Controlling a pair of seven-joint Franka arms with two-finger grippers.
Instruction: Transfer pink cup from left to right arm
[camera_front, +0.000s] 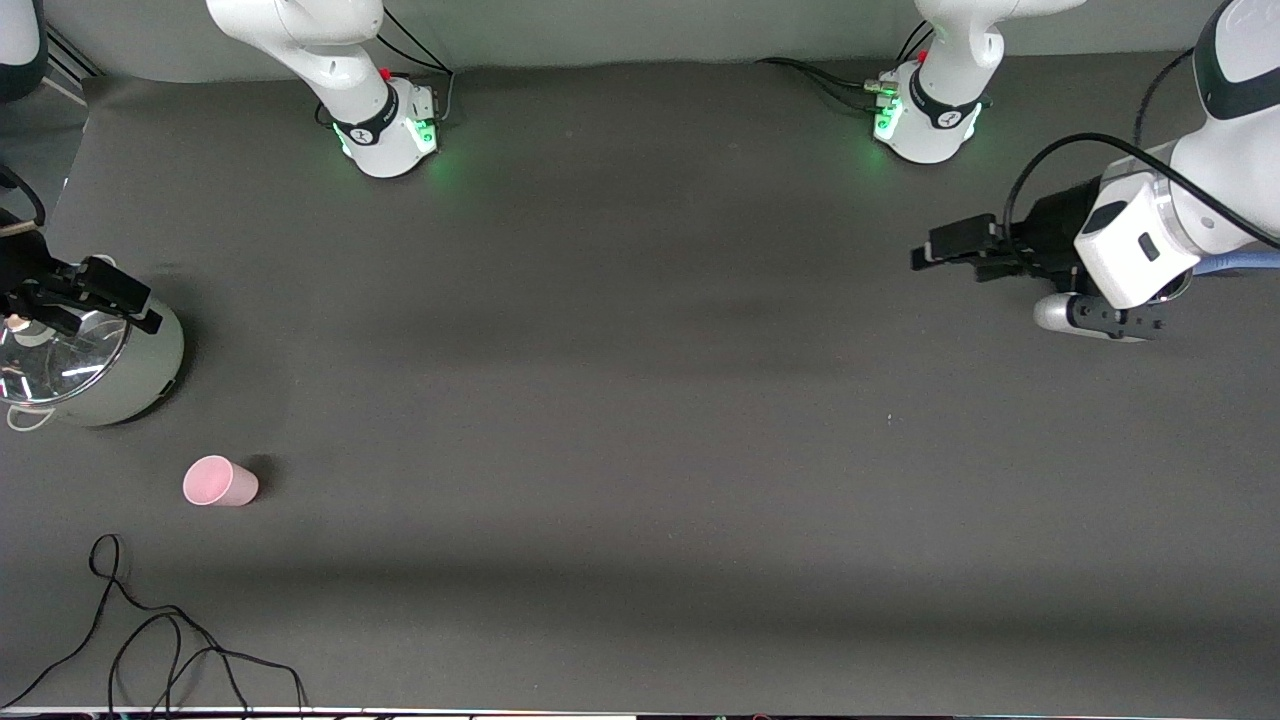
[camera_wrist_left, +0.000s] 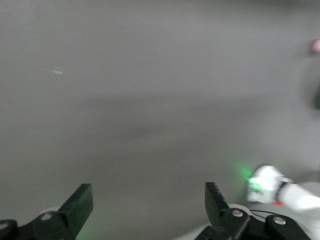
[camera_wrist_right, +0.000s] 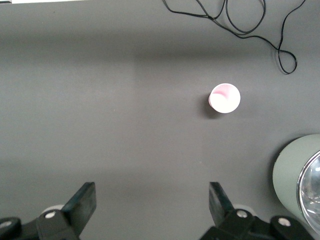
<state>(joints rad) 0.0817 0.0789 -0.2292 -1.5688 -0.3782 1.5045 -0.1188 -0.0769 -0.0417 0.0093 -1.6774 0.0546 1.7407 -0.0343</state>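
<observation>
The pink cup (camera_front: 220, 482) stands upright and free on the table (camera_front: 640, 420) toward the right arm's end, nearer the front camera than the grey-green pot (camera_front: 95, 365) beside it, held by neither arm. The right gripper (camera_front: 95, 295) hangs over that pot with jaws wide and empty, the cup well clear ahead of them and the pot crowding one side. The left gripper (camera_front: 940, 250), also wide open and empty, hovers well apart at its own end, so nothing blocks the cup; a loose black cable (camera_front: 150, 640) lies nearer the camera.
</observation>
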